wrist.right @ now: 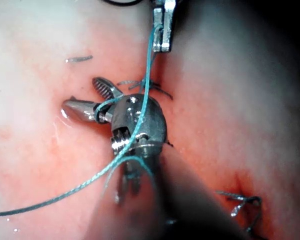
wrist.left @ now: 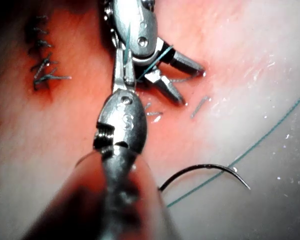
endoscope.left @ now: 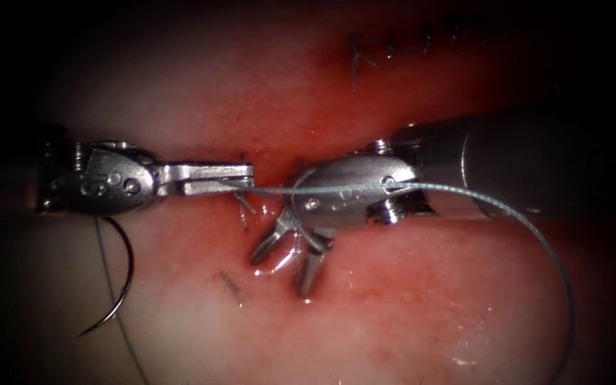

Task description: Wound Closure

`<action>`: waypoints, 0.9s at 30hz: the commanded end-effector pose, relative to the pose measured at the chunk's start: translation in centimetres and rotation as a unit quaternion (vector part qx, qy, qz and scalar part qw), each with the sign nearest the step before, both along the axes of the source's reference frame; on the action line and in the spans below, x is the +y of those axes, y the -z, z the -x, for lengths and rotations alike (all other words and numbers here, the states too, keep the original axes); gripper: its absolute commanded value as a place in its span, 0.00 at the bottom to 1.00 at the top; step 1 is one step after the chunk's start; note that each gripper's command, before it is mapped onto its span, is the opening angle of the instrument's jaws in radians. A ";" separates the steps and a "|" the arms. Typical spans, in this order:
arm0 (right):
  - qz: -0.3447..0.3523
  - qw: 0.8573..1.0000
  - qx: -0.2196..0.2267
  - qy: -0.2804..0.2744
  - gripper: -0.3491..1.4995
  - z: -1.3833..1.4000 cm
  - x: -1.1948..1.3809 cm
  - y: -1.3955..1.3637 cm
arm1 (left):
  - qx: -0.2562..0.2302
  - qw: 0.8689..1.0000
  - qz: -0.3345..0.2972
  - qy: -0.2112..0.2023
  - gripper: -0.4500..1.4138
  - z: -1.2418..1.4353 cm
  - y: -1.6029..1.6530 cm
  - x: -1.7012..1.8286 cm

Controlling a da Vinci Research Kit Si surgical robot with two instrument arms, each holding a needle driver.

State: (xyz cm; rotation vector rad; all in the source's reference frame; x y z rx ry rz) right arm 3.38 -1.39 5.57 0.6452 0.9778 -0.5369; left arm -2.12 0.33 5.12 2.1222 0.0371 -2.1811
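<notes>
Green thread (endoscope.left: 465,194), pinched in the left tool (endoscope.left: 240,178), drapes over the right tool's (endoscope.left: 290,260) empty, open jaws and could snag; the needle (endoscope.left: 119,285) lies loose on the tissue (endoscope.left: 393,314), left of the cut.

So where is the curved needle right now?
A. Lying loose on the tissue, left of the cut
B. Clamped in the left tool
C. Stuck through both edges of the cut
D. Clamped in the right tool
A. The needle lies free on the tissue, below the left tool, which grips the thread, while the right tool is open and holds nothing.
</notes>
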 end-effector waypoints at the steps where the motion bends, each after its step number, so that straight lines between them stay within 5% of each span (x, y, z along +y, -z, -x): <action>1: 0.004 1.000 0.000 0.004 0.48 -0.08 -0.04 -0.08 | -0.001 1.000 0.000 -0.001 0.00 0.06 -0.05 0.00; 3: 0.008 1.000 -0.004 0.008 0.36 -0.08 -0.04 -0.09 | -0.001 1.000 -0.003 -0.001 0.00 0.06 -0.05 -0.02; 5: 0.010 1.000 -0.012 0.020 0.00 -0.07 -0.04 -0.08 | -0.001 1.000 -0.002 -0.002 0.00 0.05 -0.06 -0.04; 16: 0.002 1.000 -0.006 0.029 0.00 -0.01 -0.02 -0.03 | 0.002 1.000 -0.003 -0.005 0.00 -0.01 0.01 -0.28; 27: -0.067 0.996 0.042 -0.049 0.00 0.15 0.38 0.17 | 0.016 0.999 -0.014 -0.026 0.00 -0.05 0.10 -1.00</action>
